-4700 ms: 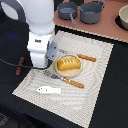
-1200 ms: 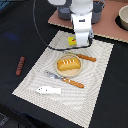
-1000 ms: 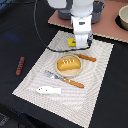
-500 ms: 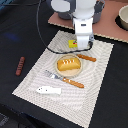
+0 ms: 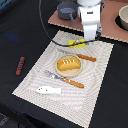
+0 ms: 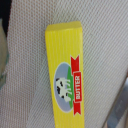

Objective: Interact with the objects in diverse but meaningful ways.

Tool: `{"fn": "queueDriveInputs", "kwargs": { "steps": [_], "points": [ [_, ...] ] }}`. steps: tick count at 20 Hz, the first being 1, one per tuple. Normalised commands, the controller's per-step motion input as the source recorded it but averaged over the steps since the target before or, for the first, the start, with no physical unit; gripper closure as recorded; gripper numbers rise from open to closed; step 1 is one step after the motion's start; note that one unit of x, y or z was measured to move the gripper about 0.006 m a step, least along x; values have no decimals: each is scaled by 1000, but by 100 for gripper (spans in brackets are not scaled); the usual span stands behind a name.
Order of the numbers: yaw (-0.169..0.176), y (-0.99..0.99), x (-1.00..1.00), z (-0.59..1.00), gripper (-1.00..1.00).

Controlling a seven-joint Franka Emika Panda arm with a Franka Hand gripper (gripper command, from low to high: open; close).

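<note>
The yellow butter block (image 5: 76, 43) lies on the striped placemat (image 5: 35, 75), and it fills the wrist view (image 6: 65, 75) with its cow label up. My gripper (image 5: 89, 38) is low over the mat at the butter's end on the exterior view's right; its fingers are hidden. The golden bread loaf (image 5: 68, 64) sits on a small plate at the mat's middle. The orange-handled knife (image 5: 84, 57) lies behind the loaf and the orange-handled fork (image 5: 66, 79) in front. The white fish (image 5: 48, 90) lies near the front edge. The red-brown sausage (image 5: 20, 65) lies off the mat.
The grey saucepan (image 5: 66, 9) stands on a brown board (image 5: 112, 30) at the back. A bowl (image 5: 123, 17) is on the board at the exterior view's right. A black cable (image 5: 47, 27) runs across the back of the mat. The table is dark.
Since 4.7 s ago the arm has moved from the mat's left side to the butter at the back. In the last second it has moved to the exterior view's right, and the objects have stayed put.
</note>
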Motion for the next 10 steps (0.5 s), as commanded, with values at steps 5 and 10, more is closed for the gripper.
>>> {"fn": "queueDriveInputs", "kwargs": {
  "steps": [5,10],
  "points": [
    [-25,-567,539,635,-100],
    [0,-759,528,558,-100]
  ]
}}
